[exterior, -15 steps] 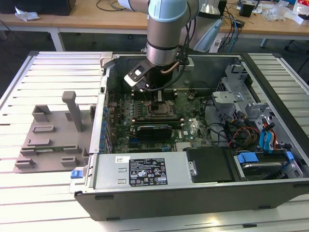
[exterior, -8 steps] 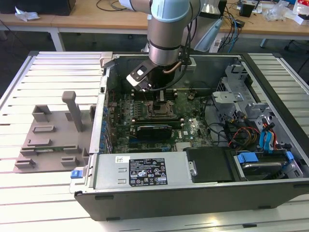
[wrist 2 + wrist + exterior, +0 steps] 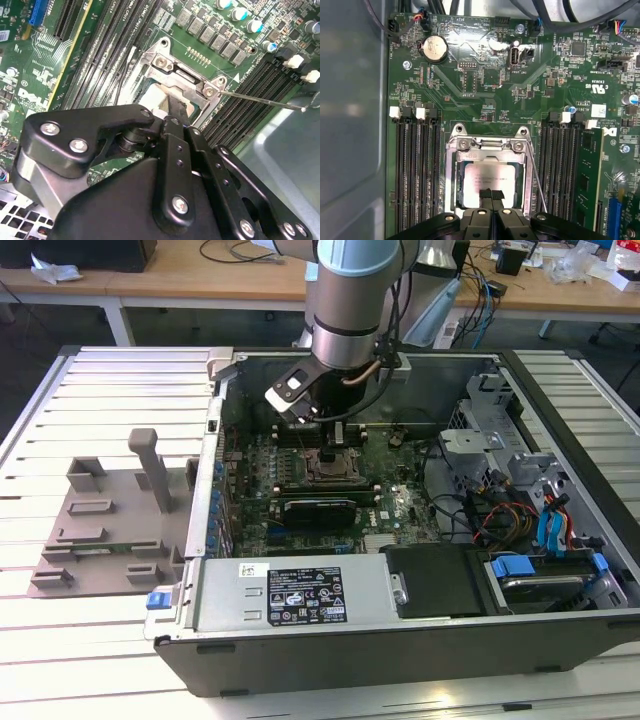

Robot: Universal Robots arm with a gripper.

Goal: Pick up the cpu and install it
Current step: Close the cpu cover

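Seating the cpu [image 3: 487, 177] well looks to be a matter of keeping it flat and square inside the socket frame [image 3: 451, 175] and pressing straight down, with no sideways drag across the contacts beneath. It lies in the socket on the motherboard [image 3: 485, 90], with the thin retention lever [image 3: 538, 182] just beside it. The gripper [image 3: 491, 196] is clenched, fingertips together with nothing between them, over one edge of the chip's metal top. In the exterior view the arm [image 3: 350, 300] hangs vertically into the open computer case [image 3: 400, 660], wrist pointing down at the socket.
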